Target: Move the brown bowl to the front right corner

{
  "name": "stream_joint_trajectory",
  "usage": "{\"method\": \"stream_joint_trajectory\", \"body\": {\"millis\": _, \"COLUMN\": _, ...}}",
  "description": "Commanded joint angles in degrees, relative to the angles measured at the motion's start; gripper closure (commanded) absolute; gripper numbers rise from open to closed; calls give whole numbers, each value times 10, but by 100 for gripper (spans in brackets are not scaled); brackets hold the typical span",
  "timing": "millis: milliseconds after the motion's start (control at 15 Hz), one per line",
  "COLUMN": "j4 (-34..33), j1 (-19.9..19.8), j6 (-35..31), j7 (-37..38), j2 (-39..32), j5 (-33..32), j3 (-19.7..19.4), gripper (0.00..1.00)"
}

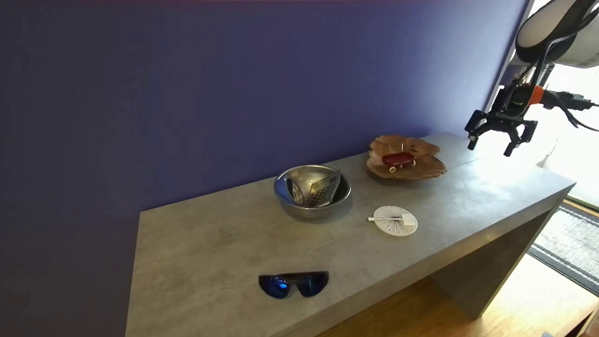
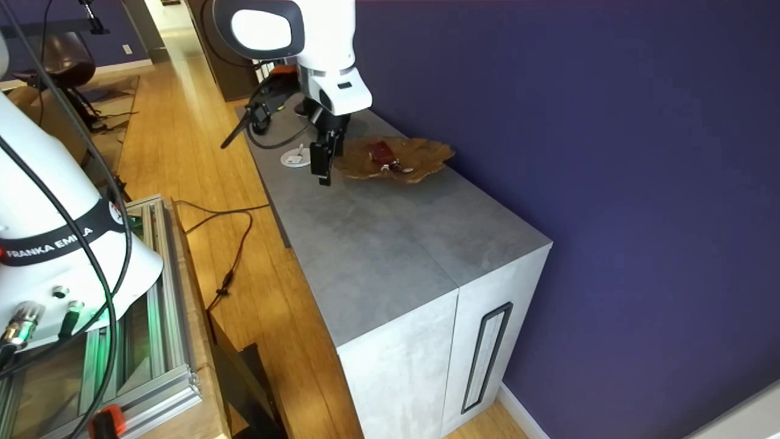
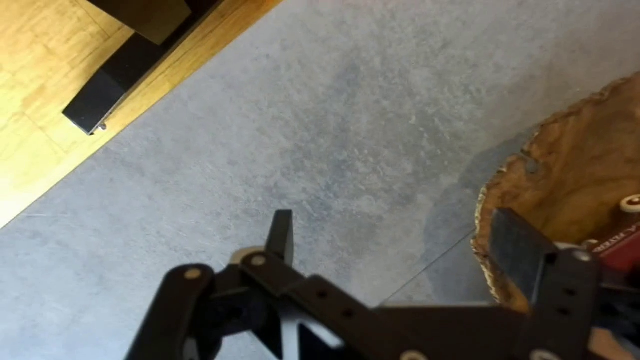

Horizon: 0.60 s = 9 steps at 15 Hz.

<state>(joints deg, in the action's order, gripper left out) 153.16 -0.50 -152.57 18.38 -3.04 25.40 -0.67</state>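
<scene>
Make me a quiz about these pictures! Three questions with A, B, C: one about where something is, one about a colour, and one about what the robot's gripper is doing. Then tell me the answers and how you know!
1. Where is the toy wagon?
A. in the steel bowl
B. in the brown bowl
C. on the floor

2. What colour do the sunglasses shine?
A. pink
B. yellow
C. blue

3. How is the gripper?
A. open
B. shut tight
C. holding the sunglasses

Answers:
1. B: both exterior views show the wagon inside that bowl.
2. C: they shine deep blue in an exterior view.
3. A: its jaws stand wide apart in the wrist view.
</scene>
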Motion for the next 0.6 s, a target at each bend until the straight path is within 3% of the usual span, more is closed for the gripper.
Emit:
{"method": "stream_joint_trajectory", "body": {"millis": 0, "j4": 2, "j1": -7, "j6": 17, "j7": -61, "j2": 21, "j5": 57, "j3": 5, "gripper": 0}}
{"method": "stream_joint_trajectory", "body": {"millis": 67, "j4": -17, "j1": -15, "j6": 67, "j7": -125, "j2": 30, "j5": 123, "j3": 7, "gripper": 0}}
{"method": "stream_joint_trajectory", "body": {"millis": 533, "j4": -94, "j1": -112, "j6": 269, "j7": -410, "j2": -73, "j5": 280, "j3": -84, "gripper": 0}}
